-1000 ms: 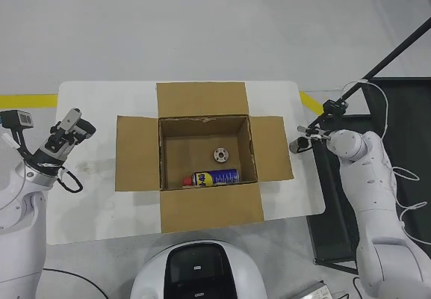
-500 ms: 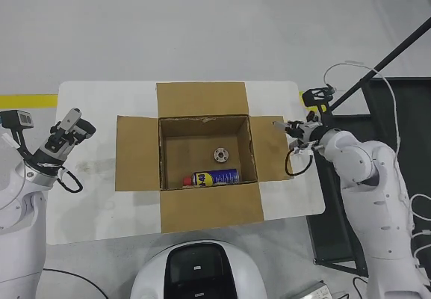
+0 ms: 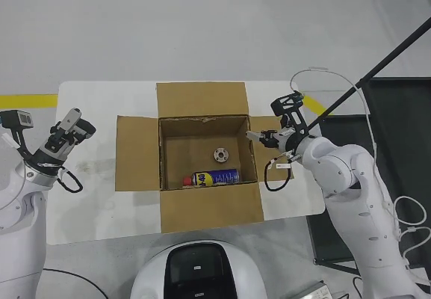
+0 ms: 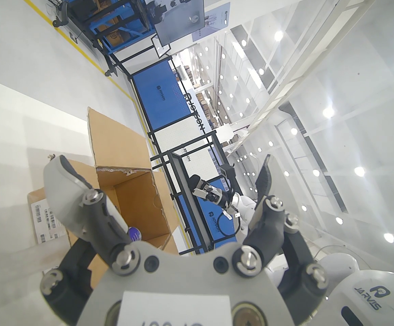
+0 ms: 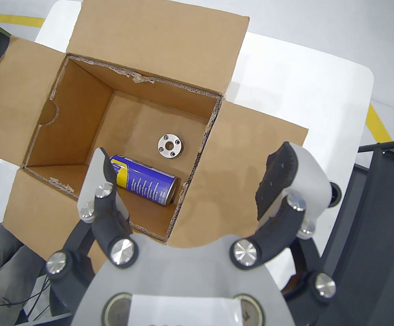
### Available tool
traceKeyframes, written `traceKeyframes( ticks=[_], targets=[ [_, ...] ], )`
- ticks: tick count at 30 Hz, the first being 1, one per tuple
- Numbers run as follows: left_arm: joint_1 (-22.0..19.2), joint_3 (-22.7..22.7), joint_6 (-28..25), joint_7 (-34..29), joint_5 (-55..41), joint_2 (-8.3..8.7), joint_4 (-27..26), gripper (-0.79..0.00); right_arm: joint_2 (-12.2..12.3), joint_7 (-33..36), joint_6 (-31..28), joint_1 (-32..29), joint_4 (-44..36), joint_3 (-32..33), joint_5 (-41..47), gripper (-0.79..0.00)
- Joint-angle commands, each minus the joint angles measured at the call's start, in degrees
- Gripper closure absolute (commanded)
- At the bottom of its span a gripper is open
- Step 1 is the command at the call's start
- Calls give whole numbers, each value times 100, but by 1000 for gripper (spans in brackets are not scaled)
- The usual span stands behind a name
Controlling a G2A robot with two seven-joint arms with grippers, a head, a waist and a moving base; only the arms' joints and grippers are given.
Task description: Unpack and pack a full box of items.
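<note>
An open cardboard box [image 3: 200, 99] stands in the middle of the white table with all its flaps folded out. Inside lie a blue and yellow spray can [image 3: 215, 178] on its side by the near wall and a round metal flange [image 3: 220, 155] beyond it. My right gripper [image 3: 260, 138] hovers open over the box's right flap, close to the right wall. Its wrist view looks down at the can [image 5: 146, 181] and flange [image 5: 170, 146] past the open gripper [image 5: 191, 161]. My left gripper [image 3: 77, 123] is open and empty above the table's left part, well clear of the box [image 4: 122, 147].
A black metal frame and dark cart [image 3: 409, 112] stand just off the table's right edge. Bare table surface [image 3: 95, 202] lies left of the box. A yellow line [image 3: 13, 99] runs along the floor behind.
My right arm has swung left from the table's right edge to above the box's right flap. The left arm and the box's contents have stayed put.
</note>
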Motion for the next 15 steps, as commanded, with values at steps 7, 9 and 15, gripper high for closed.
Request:
traceKeyframes(
  ticks=[7, 9, 15],
  targets=[
    [0, 0, 0, 0, 0, 0, 0, -785, 0, 0, 0, 0, 0, 0, -1, -785],
    [0, 0, 0, 0, 0, 0, 0, -785, -7, -54, -41, -1, 28, -74, 69, -785],
    [0, 0, 0, 0, 0, 0, 0, -785, -86, 429, 112, 692, 120, -972, -123, -785]
  ],
)
